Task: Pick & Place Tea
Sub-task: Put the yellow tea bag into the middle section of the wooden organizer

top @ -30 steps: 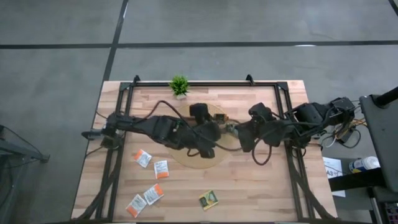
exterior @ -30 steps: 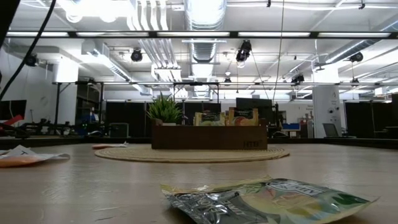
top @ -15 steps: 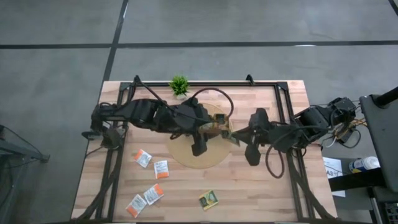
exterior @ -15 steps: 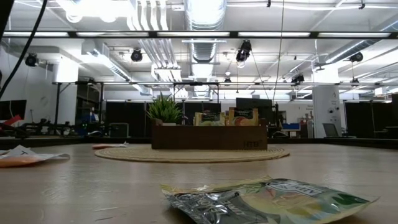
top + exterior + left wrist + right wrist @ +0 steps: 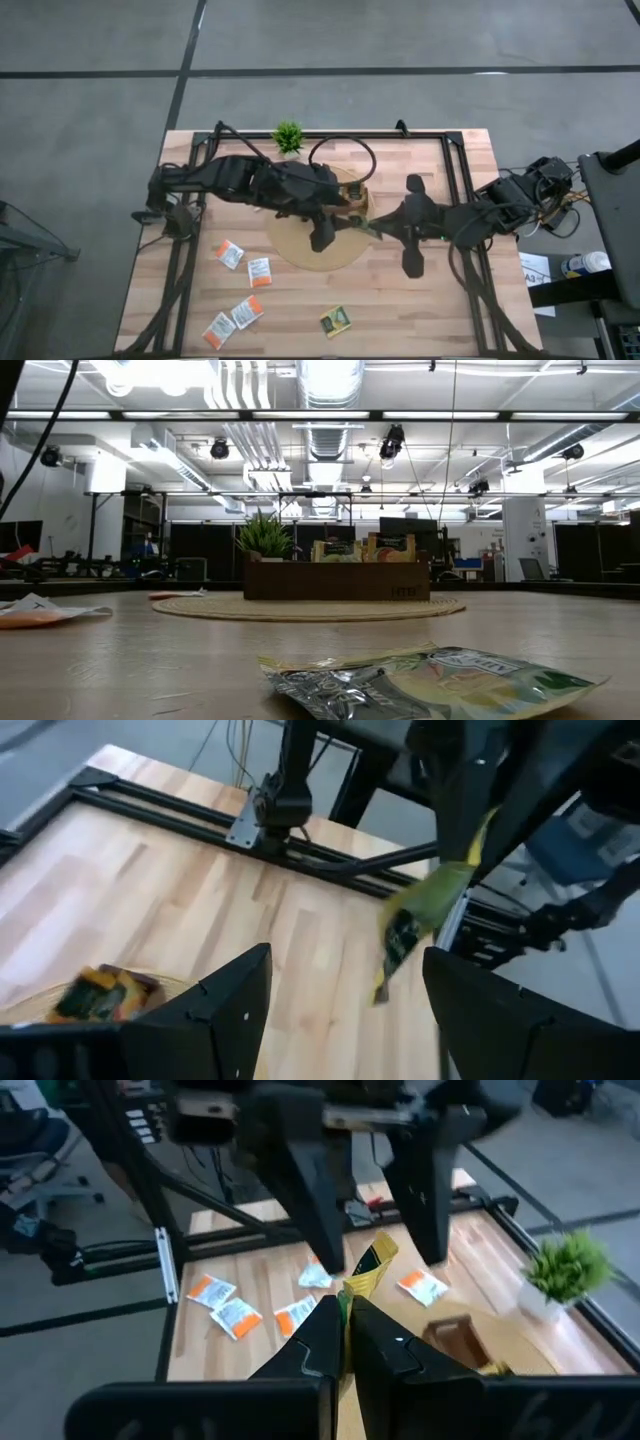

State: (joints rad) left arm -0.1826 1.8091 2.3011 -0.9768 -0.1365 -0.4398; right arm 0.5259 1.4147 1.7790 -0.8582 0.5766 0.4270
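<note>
My right gripper (image 5: pixel 345 1305) is shut on a green-and-yellow tea sachet (image 5: pixel 420 915), held in the air beside the brown tray (image 5: pixel 352 196) on the round mat (image 5: pixel 300 250). My left gripper (image 5: pixel 347 955) is open and faces that sachet from the table's left, its fingers (image 5: pixel 310 1190) on either side of it and apart from it. Several white-and-orange sachets (image 5: pixel 259 271) and one green-and-yellow sachet (image 5: pixel 335 321) lie flat on the near part of the table. My right gripper pinches the sachet's upper end (image 5: pixel 472 845) between its two shut fingers. It comes from the table's right and slants downward. The sachet hangs tilted below and ahead of the fingertips (image 5: pixel 362 1265), clear of the mat and the tray.
A small green potted plant (image 5: pixel 288 137) stands at the far edge. The tray (image 5: pixel 335 578) holds sachets (image 5: pixel 95 992). A black frame (image 5: pixel 455 160) runs round the tabletop. In the low view a sachet (image 5: pixel 430 680) lies close in front.
Both wrists have rolled. My right gripper, still shut on the sachet, has carried it a little away from the tray toward the table's near edge. My left gripper has risen a little and turned to face the sachet, staying open.
</note>
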